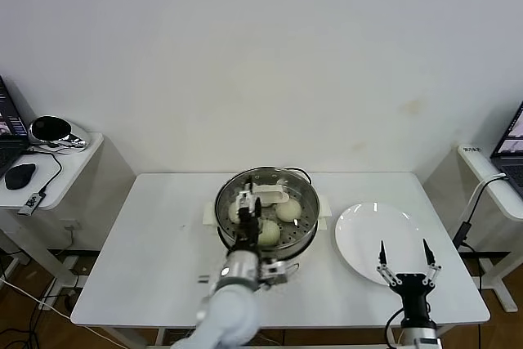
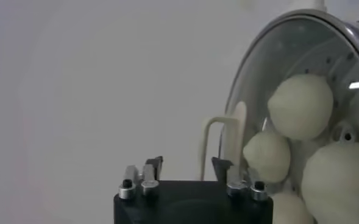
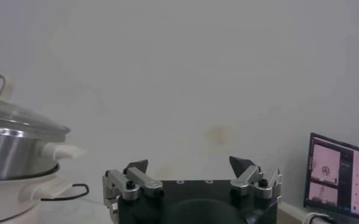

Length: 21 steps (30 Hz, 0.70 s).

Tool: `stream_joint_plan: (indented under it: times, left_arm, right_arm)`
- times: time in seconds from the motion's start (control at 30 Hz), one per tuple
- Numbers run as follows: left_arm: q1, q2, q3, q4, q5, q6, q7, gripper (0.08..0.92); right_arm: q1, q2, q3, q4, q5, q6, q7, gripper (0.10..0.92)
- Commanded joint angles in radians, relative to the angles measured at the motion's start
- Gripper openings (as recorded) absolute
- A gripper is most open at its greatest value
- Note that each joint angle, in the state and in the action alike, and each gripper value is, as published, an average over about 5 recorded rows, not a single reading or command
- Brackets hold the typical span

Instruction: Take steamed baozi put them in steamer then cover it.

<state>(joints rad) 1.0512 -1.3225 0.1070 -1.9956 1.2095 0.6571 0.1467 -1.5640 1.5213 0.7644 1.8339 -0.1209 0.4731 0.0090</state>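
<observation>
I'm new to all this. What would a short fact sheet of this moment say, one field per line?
Steamer: shiny steel pot on a white table, glass lid already on.
Buns: inside the pot, seen through the glass in the left wrist view.
Lid handle: cream-white bar at the lid's centre.
Left gripper: over the lid beside the handle, fingers open, holding nothing.
Right gripper: open, hovering at the near edge of the plate.
Plate: white, right of the pot, nothing on it.
</observation>
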Motion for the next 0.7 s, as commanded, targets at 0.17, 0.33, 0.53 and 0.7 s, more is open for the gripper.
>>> stream_joint_plan:
  times: [0.17,0.33,0.53,0.7]
  left_arm:
    - [0.624,0.123,-0.653,-0.268,-1.253,-0.622,-0.421,0.816]
    - [0.752,0.087,-0.666,-0.275,-1.375,-0.585,-0.481,0.823]
    - [0.829,0.024,-0.65,-0.182,-1.404,-0.725,-0.458,0.823]
    - [0.823,0.007,-0.656,-0.113,-1.442,-0.757,-0.404,0.823]
  right_arm:
    - [-0.011,-0.02,-0.014,-0.01,0.016,-0.017,-0.017,0.823]
    - [-0.046,-0.076,-0.028,0.009,0.082,-0.07,-0.048,0.823]
    - [-0.113,-0.131,-0.041,0.06,0.166,-0.181,-0.09,0.823]
    - [-0.152,-0.156,-0.062,0.083,0.216,-0.238,-0.116,0.823]
